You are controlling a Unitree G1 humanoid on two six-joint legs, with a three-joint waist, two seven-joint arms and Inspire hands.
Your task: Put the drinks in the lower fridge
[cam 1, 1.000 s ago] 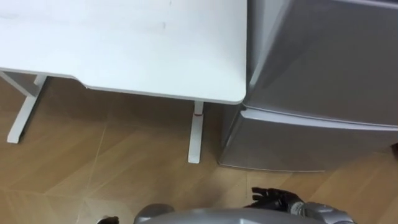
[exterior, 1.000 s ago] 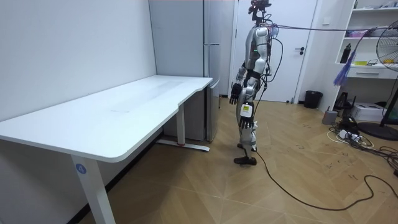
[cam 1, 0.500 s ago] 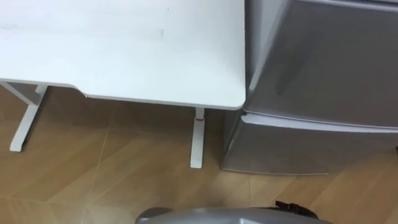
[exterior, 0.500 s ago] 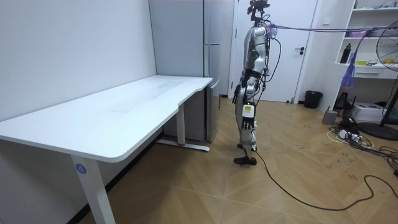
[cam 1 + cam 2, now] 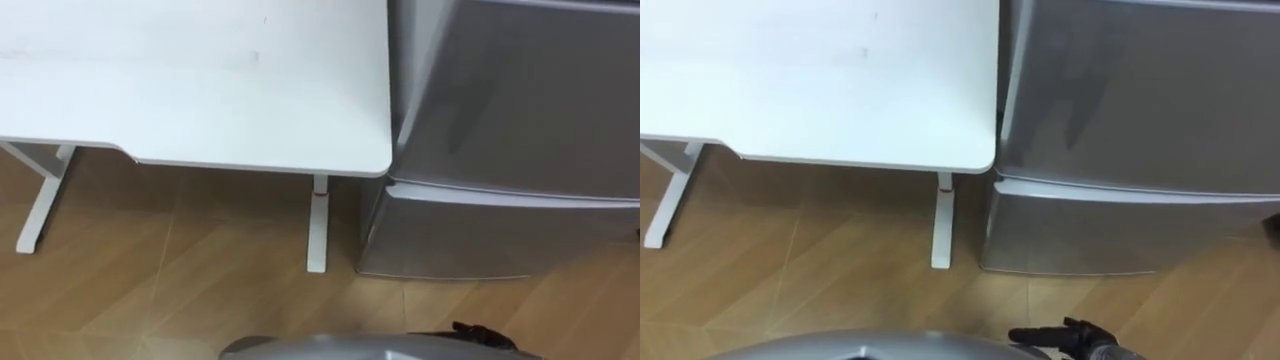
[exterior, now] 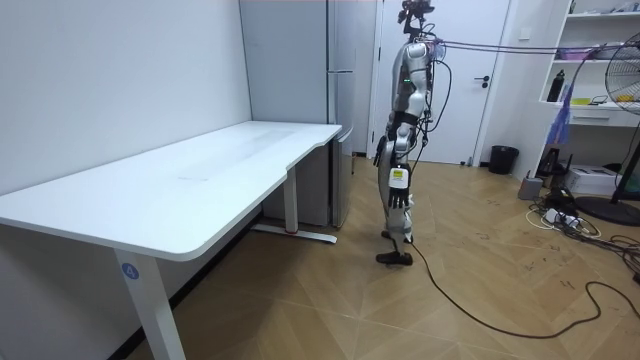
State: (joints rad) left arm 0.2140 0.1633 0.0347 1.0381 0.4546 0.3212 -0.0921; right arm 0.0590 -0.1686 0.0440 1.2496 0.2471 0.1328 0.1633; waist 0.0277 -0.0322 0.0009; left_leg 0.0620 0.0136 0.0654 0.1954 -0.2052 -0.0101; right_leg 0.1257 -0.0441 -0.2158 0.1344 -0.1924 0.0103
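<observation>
**Station at the fridge: lower door shut, hands low**

The robot stands upright on the wood floor (image 5: 200,280), facing the fridge (image 6: 345,110), with the corner of the white table (image 5: 200,90) to its left. The upper door (image 5: 520,90) and the lower door (image 5: 490,235) both sit flush. The shut lower door hides whether the drinks lie behind it, so this scene fits two stages: drinks not yet loaded, or drinks stowed and the door closed on them.

The right hand (image 5: 1070,336) shows at the bottom edge of the eye views, fingers stretched out, slightly apart, holding nothing. The left hand (image 6: 381,155) hangs beside the hip in the room view.

Judged for either stage:
- Keep the stance square to the lower door. It sits below table height, so reaching it will probably call for bending.
- Keep the left arm clear of the table corner, which lies just beside the fridge wall.

Compared with one second ago, the right hand sits lower in the left eye view, close to the picture's edge. In the room view the far arm has drawn back from a forward swing toward the body. The eye views have shifted slightly as a whole, which is the camera's own movement. The fridge doors and the table are unchanged.
</observation>
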